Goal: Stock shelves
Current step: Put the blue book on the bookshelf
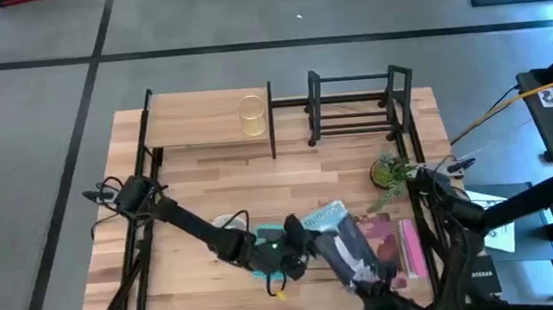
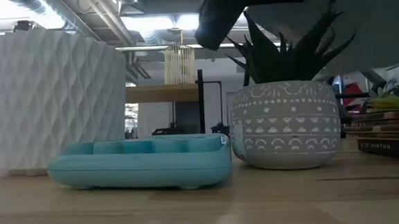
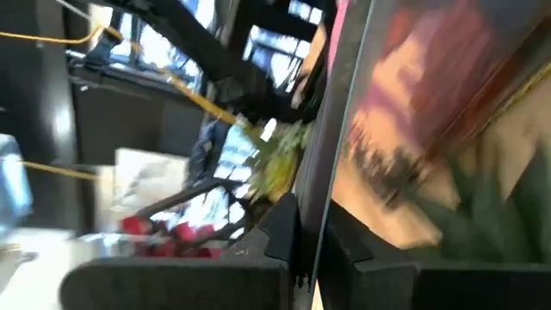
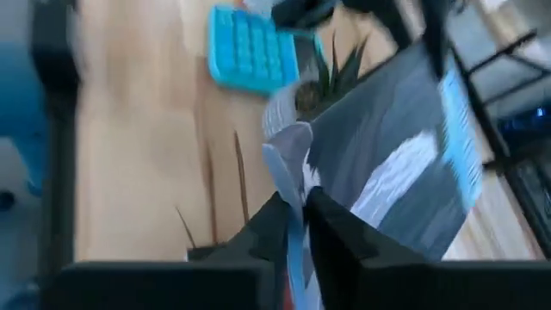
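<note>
**Desk:** Where are the shelves?

**Photographer:** At the far edge of the table. The wood-board shelf (image 1: 193, 122) stands on thin black legs with a gold wire cup (image 1: 251, 115) on top. The black bar rack (image 1: 352, 103) is just beside it, on the right-arm side.

**Desk:** And the arms?

**Photographer:** Both are at the near edge, well apart from the shelves. The left gripper (image 1: 292, 242) reaches in over a teal tray (image 2: 140, 161). Its fingers are pressed together on a thin cover edge of the grey book (image 4: 387, 164). The right gripper (image 1: 349, 265) pinches the same book from the other end, its fingers clamped on the grey cover with the blue stripe. The book is tilted and held off the tabletop (image 1: 209, 181).

**Desk:** What else is in shot?

**Photographer:** A small plant (image 1: 390, 172) stands in front of the rack. Pink books (image 1: 405, 249) lie just beside the held one. At table height, a patterned pot (image 2: 285, 124) with a spiky plant sits beside the tray, and a white ribbed block (image 2: 60, 100) stands behind it.
</note>
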Robot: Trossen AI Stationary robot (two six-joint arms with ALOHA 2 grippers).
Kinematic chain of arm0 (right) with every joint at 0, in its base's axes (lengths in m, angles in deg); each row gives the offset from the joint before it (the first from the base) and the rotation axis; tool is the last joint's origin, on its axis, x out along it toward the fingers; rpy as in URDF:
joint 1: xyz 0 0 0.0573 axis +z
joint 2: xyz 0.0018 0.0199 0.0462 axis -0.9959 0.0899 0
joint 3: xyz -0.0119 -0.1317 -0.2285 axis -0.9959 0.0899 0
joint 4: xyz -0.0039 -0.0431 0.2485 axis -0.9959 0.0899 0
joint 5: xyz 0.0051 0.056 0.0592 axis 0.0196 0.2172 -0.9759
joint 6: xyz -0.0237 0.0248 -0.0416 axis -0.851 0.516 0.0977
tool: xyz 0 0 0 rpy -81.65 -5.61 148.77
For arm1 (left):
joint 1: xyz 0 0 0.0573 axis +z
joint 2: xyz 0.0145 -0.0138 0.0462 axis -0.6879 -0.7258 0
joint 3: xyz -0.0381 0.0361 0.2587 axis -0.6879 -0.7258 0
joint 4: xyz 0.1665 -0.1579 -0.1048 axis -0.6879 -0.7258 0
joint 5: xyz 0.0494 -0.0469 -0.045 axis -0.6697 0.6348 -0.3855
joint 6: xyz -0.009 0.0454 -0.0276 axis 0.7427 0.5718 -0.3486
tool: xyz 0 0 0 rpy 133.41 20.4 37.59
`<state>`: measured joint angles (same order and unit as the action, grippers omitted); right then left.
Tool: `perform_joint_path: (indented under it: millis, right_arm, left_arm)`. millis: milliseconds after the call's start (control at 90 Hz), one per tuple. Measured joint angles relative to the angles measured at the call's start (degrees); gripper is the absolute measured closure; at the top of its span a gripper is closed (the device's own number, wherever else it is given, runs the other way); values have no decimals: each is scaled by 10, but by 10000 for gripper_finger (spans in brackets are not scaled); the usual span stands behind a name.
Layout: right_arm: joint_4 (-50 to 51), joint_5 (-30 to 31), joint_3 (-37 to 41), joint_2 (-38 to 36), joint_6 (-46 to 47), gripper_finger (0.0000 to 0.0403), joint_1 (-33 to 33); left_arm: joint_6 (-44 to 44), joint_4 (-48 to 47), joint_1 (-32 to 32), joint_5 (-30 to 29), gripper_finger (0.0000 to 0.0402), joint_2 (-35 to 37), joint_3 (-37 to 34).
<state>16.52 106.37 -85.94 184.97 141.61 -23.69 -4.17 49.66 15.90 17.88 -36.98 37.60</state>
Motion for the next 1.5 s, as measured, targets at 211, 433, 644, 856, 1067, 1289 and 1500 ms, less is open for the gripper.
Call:
perform_joint_path:
  millis: [211, 433, 644, 856, 1067, 1289, 1500]
  right_arm:
    - [0, -97, -10, 0, -78, 234, -45]
    - [2, -104, -56, 0, -137, 191, -66]
    - [-4, -22, -97, -1, -184, 212, -64]
    - [-14, 109, -91, -2, -149, 216, -73]
    - [-7, 86, -54, -2, -197, 215, -126]
    - [-2, 4, -4, -1, -264, 187, -180]
    - [-1, 5, 8, -1, -262, 219, -194]
  left_arm:
    - [-31, -77, 8, -33, 400, 1, 2]
    - [-83, -113, 24, -58, 401, 1, 2]
    - [-125, -143, 38, -71, 401, 1, 2]
    - [-137, -150, 40, -66, 401, 1, 2]
    - [-151, -152, 28, -64, 401, 0, 2]
    - [-194, -156, 12, -37, 401, 0, 2]
    - [-207, -155, 3, -34, 401, 0, 2]
